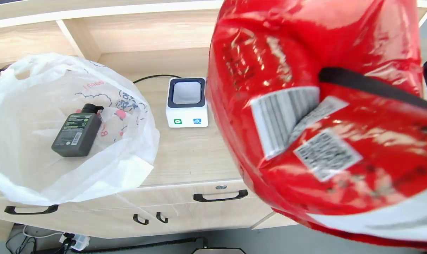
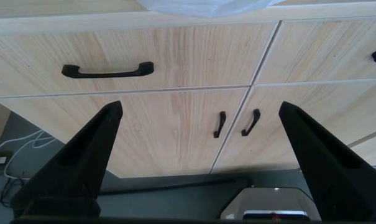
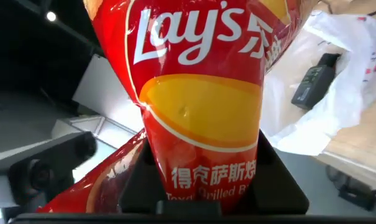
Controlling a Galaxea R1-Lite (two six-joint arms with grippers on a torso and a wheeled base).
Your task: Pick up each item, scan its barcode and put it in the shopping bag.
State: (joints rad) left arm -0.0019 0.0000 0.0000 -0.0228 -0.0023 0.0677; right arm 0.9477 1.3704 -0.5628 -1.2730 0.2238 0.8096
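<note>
A big red chip bag (image 1: 305, 106) hangs high over the right end of the counter, close to the head camera, its barcode labels (image 1: 287, 120) turned toward that camera. My right gripper (image 3: 206, 190) is shut on the chip bag (image 3: 200, 106); one black finger (image 1: 368, 86) crosses its back. The white scanner (image 1: 187, 102) stands on the counter just left of the bag, window facing up. The white shopping bag (image 1: 128, 148) lies open at the left with a dark bottle (image 1: 77, 131) inside. My left gripper (image 2: 200, 162) is open and empty, low in front of the cabinet doors.
The wooden counter (image 1: 192, 155) has bare room between the shopping bag and the scanner. A black cable (image 1: 153, 77) runs from the back of the scanner over the counter toward the shopping bag. Drawers with black handles (image 1: 220, 196) lie below; the left wrist view faces drawer fronts (image 2: 175, 56).
</note>
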